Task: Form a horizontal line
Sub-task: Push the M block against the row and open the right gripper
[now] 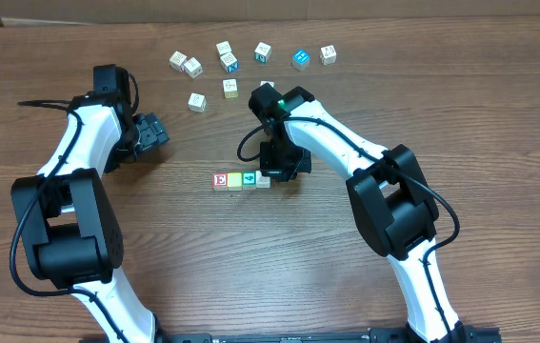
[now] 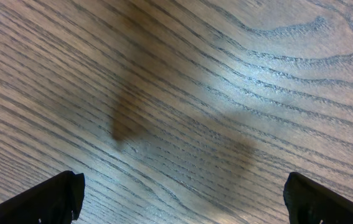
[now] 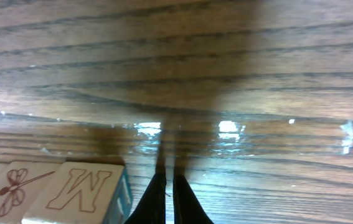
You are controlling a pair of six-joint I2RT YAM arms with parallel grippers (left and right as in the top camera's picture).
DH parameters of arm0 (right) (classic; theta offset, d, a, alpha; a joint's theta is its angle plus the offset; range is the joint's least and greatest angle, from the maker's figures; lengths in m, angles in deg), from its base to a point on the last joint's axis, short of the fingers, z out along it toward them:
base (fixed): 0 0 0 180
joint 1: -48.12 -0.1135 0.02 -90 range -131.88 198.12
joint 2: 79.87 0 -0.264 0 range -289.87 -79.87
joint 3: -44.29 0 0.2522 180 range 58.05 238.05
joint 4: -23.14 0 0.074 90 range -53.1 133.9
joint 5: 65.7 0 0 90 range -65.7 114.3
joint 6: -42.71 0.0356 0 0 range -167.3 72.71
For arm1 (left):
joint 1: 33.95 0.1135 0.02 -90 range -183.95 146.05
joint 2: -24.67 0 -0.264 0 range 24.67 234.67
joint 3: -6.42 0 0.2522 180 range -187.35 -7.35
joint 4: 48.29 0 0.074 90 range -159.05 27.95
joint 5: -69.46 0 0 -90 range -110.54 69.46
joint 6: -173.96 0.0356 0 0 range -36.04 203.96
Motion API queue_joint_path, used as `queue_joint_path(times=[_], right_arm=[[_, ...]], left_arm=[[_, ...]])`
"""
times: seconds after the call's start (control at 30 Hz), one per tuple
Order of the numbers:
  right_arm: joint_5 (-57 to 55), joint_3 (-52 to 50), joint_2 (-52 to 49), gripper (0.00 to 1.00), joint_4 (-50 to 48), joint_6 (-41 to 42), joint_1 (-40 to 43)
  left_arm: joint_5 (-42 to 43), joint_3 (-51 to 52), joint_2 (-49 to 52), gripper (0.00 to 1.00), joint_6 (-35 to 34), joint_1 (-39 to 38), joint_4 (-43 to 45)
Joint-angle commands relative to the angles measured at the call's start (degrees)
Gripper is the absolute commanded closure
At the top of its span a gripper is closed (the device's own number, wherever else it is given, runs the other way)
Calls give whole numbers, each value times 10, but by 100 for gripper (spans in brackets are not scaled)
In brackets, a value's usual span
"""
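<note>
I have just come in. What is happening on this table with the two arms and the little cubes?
Two arms are lining up letter cubes on the table. A row of four cubes, red, yellow, teal and white, lies in the middle. The right gripper, shut and empty, sits low beside the row's white end. The left gripper hangs open over bare wood, apart from it. Several loose cubes lie farther back.

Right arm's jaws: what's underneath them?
Just bare table, right beside the row's last cube. From overhead, the right arm hides part of that cube.
</note>
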Motion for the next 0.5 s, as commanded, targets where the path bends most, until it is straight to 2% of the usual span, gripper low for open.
queue_joint_path(times=[0.0,0.47], right_arm=[[-25,-1,14,96,2,2,-2],[-103,-1,14,96,16,2,-2]], left_arm=[[-7,3,-7,0,-2,-3,0],[-7,3,-7,0,-2,-3,0]])
